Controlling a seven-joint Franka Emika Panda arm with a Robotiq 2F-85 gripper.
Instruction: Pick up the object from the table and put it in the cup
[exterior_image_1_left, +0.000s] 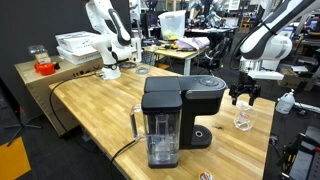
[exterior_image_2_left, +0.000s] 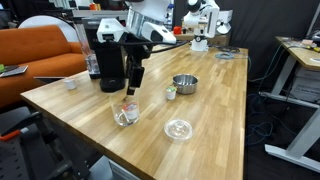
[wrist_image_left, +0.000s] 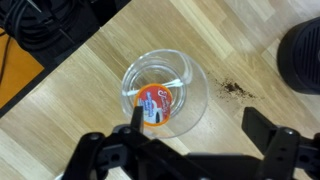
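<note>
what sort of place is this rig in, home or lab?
Probably a robotics lab: another white robot arm stands at the far end of the long wooden table, cluttered workbenches fill the background, and an orange sofa sits alongside.

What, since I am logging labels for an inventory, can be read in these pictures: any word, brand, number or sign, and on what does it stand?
Nothing can be read with certainty.
On the orange object lying in the cup: a white patch with bluish print, too blurred to read.
On the coffee machine: no lettering shows.
On the white boxes: any print is too small to tell.
</note>
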